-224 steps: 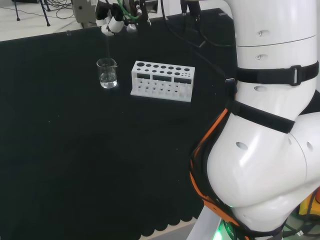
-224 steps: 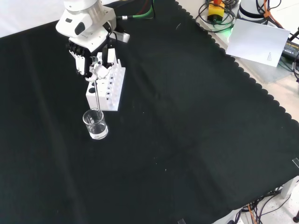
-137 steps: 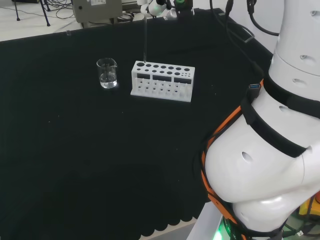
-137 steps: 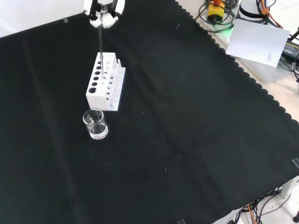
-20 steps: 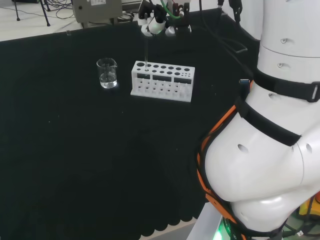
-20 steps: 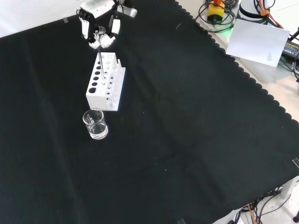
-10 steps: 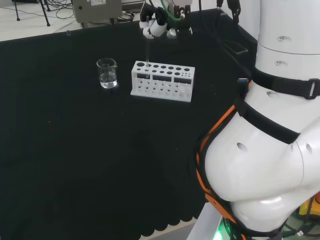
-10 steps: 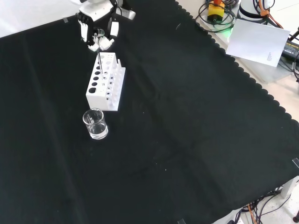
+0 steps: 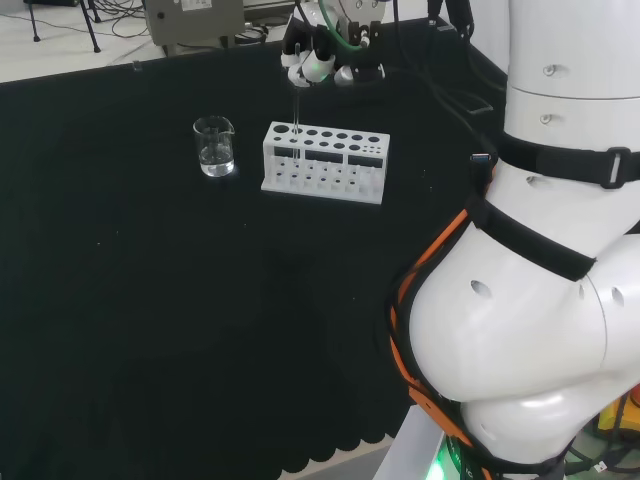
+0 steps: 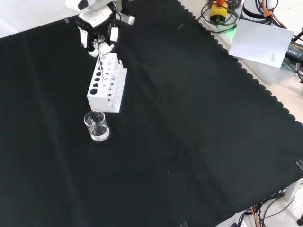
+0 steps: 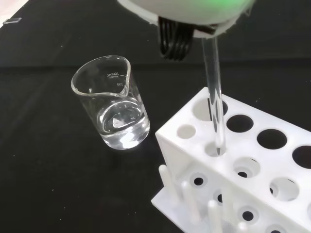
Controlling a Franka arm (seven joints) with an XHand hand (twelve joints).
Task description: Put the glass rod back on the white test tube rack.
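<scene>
One rod (image 11: 214, 104) stands in second small hole from cup end of rack (image 9: 325, 160). Hand (image 10: 97, 29) above, fingers pinching rod top. Cup (image 10: 96, 126) at rack's 6 o'clock, front view.

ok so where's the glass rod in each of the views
Head view: glass rod runs down from the hand to the white rack's left end.
Front view: it drops from the hand at upper left onto the rack's near end.
Wrist view: upright, tip in the second small hole from the end.
Shared landmark: the beaker beside the rack.
</scene>
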